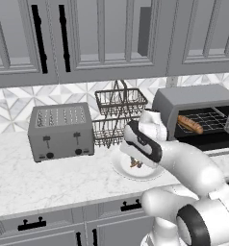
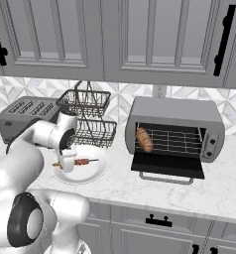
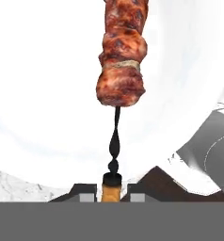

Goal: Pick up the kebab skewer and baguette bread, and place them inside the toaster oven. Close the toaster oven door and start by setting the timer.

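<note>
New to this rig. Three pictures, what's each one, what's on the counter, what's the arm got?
It is a rendered kitchen with one white robot arm on a driving base. Two pictures come from cameras on the base, behind the arm to its left and right; the third looks along the gripper.

On the marble counter stand a pop-up toaster, a two-tier wire basket and a toaster oven. The toaster oven door hangs open, and the baguette bread already lies on the rack.

In front of the basket sits a white plate. The gripper is down over it, shut on the orange-tipped handle end of the kebab skewer.
</note>
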